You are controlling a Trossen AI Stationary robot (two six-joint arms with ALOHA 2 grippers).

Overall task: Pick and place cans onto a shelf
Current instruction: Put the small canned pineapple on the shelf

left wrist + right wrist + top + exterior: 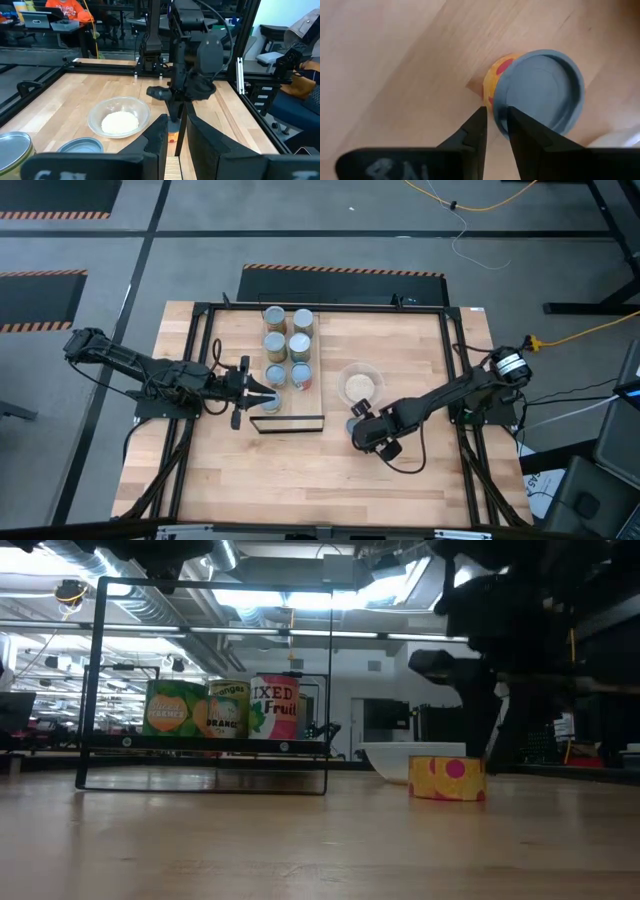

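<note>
Yellow can on the tabletop sits under the right pincer, its fingers nearly together at the rim, arm angled downward; left pincer, narrowly parted, hovers by the shelf.

Light-wood butcher-block table, framed by dark rails. Toward its far middle, the shelf, a long pale board with a thin black frame at the near end. On the shelf, cans in two rows. Directly on the table, right of the shelf, a clear bowl with beige contents, and near it one low yellow can with red spots.
</note>
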